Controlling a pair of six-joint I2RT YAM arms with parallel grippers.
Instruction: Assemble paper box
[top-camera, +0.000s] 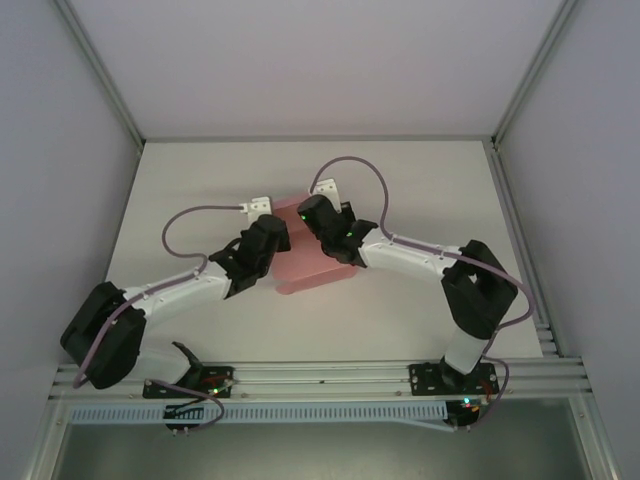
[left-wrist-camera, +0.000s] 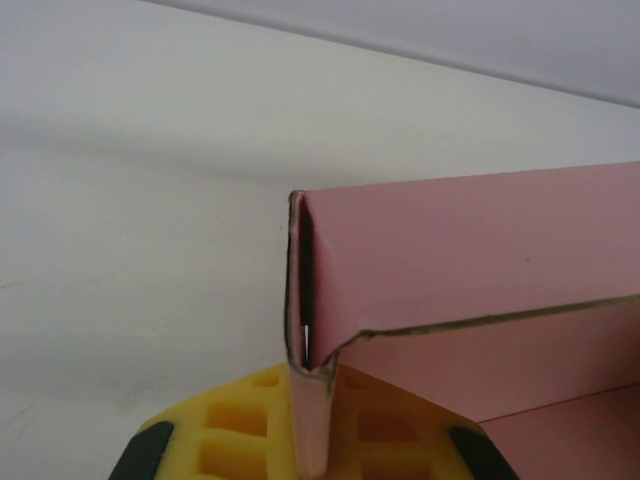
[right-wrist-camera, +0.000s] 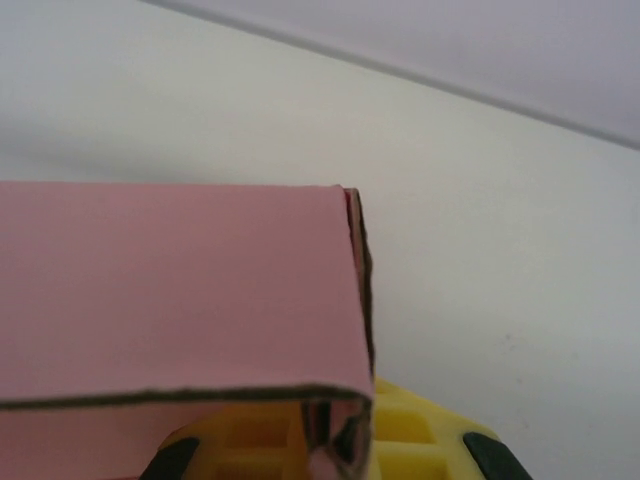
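Card of the paper box (top-camera: 312, 268) lies about the middle of the desk (top-camera: 190, 180), well in from all four edges, and I grip it from both sides. My left gripper (left-wrist-camera: 310, 445) comes at it from the left edge's side and my right gripper (right-wrist-camera: 325, 448) from the right, so the two wrists nearly meet over the far part of the pink card.

In my left wrist view a folded end of the card stands upright, with a dark slit between its two layers. A long panel runs off to the right from that fold. The bottom of the fold goes straight down between my yellow pads (left-wrist-camera: 240, 435), and my left jaws are clamped together on that thin wall.

In my right wrist view a broad pink panel fills the left half, with its raw brown edge turning down at the corner. That corner drops between my right pads (right-wrist-camera: 420, 435), and those jaws are pressed tight on the card as well.

From above, the pink reaches past my wrists toward the near edge, where a strip of it shows between my two forearms. Whether that strip lies flat on the desk or is lifted off it, I cannot tell. A purple cable (top-camera: 195, 218) loops out from my left wrist over the bare desk.
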